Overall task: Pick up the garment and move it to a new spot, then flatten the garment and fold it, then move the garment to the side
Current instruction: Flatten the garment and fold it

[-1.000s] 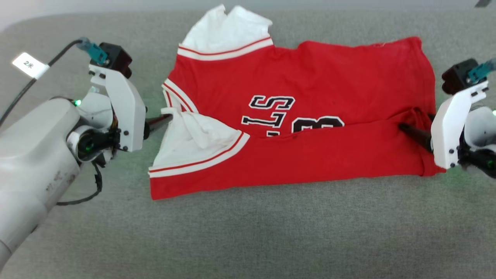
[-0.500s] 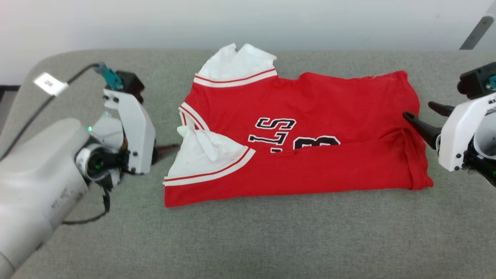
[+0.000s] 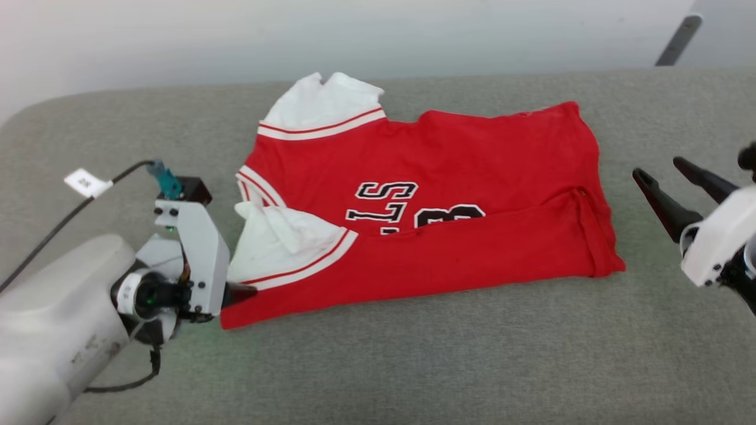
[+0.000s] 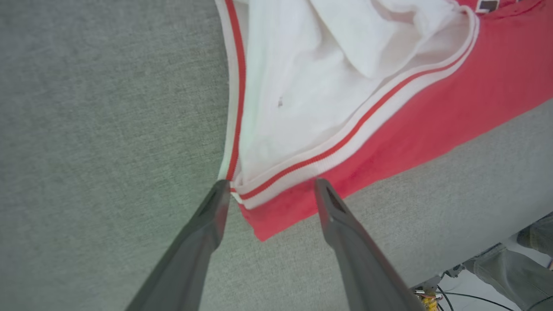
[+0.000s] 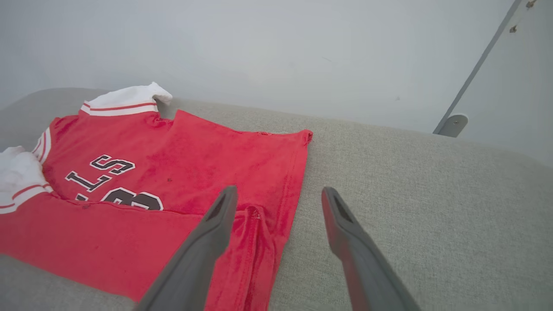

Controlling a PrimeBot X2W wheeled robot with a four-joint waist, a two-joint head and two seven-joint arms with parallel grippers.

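Looking down from the head, we saw the garment (image 3: 449,171) lying on the grey fabric worktop (image 3: 413,366), neck end toward our left and hem toward our right; its near long edge was folded up over the chest, hiding the lower part of the black lettering (image 3: 387,190); the white near sleeve (image 3: 283,242) lay crumpled at the near-left corner, and the white far sleeve (image 3: 319,103) stuck out at the far-left corner; our left pincer (image 4: 271,185) sat low at that near-left corner, jaws spread wide and holding nothing; in the left wrist view its two dark fingers (image 4: 203,229) straddled the striped trim (image 4: 345,134) of the sleeve and the red corner beneath it; whether the tips touched the cloth we could not tell; our right pincer (image 3: 658,166) hung beside the hem end, apart from the cloth in the head view, jaws likewise wide apart and empty, its tips aimed toward the hem.
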